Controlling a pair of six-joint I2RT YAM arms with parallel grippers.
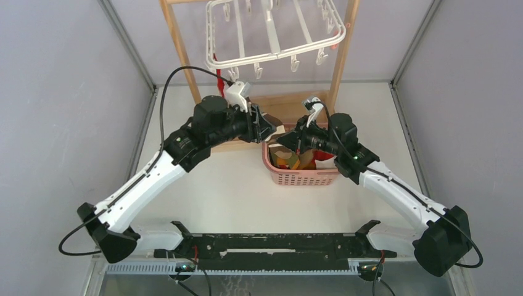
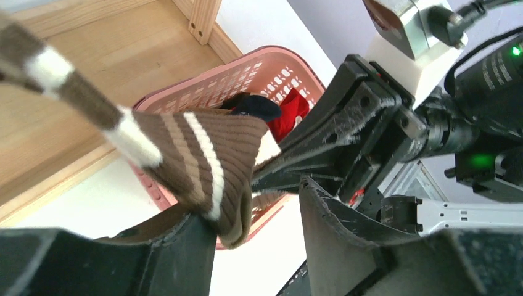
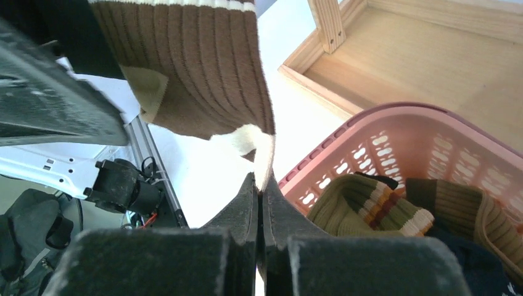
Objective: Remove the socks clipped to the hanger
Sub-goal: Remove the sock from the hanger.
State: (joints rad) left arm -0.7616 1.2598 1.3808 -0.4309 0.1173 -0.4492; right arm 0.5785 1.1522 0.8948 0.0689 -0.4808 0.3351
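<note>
Top view: both arms meet over the far-left rim of the basket [image 1: 302,179], well below the hanger [image 1: 271,54] on its wooden stand [image 1: 177,43].
Sock: brown with cream stripes [image 2: 210,154], off the hanger and stretched between the two grippers above the basket's edge.
Left gripper [image 2: 259,237]: jaws stand apart. The sock's ribbed end only lies against one finger and is not pinched.
Right gripper [image 3: 259,188]: jaws pressed together on the sock's cream edge.
Why held so: this looks like a handover. The right arm sits nearer the basket, so it takes the sock while the left lets go and is freed to reach for the hanger.
Basket contents: several socks, among them an olive one with coloured stripes [image 3: 364,206], a darker olive-brown one beside it, something navy, and a red one [image 2: 295,111].
Hanger clips: those along the near rim look bare. A red piece [image 1: 219,81] hangs at the near-left corner, likely a sock left to remove, though I cannot tell for sure.
Next need: let the sock go over the basket, not its rim.
</note>
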